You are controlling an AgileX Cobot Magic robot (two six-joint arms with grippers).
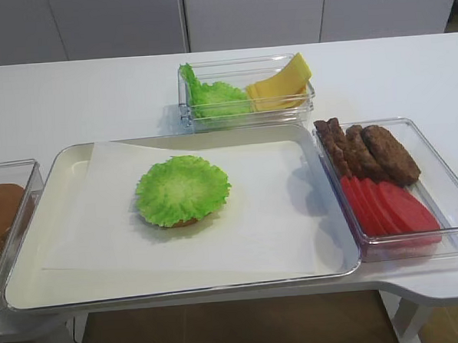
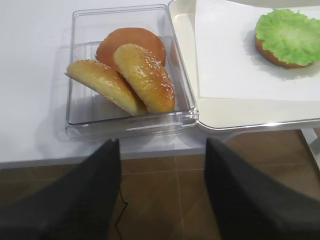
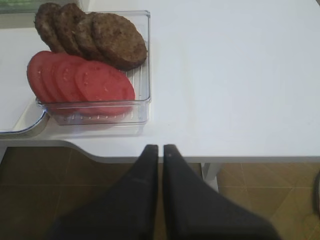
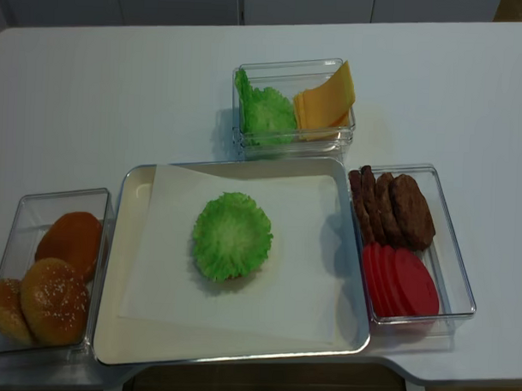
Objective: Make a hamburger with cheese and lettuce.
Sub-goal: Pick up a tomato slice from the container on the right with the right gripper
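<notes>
Currently the hamburger [image 4: 231,237] is sitting mid-tray on the white paper liner [image 1: 262,223]: bun base with a lettuce [image 1: 182,189] leaf covering it, bun edge just peeking out below. No tomato or cheese on it as far as I can see.

Cheese [image 4: 324,102] is leaning upright in the back clear bin [image 1: 245,118], beside the spare lettuce leaves [image 4: 262,111]. Slices are looking thin, flat and smooth, so I'm expecting them to be light, floppy and slippery, and prone to coming up two at a time. I'm judging the exposed top corner, the one sticking above the bin wall, as the best pinch point; going for the flat face looks hopeless.

Right gripper [image 3: 161,148] is hanging off the table edge near the patty and tomato bin [image 3: 135,107], fingers pressed together, holding nothing. Left gripper [image 2: 162,145] is hovering before the bun bin [image 2: 80,127], fingers spread wide, empty.

Lettuce on the stack is looking soft and frilly, so anything set down hard risks shifting it.
</notes>
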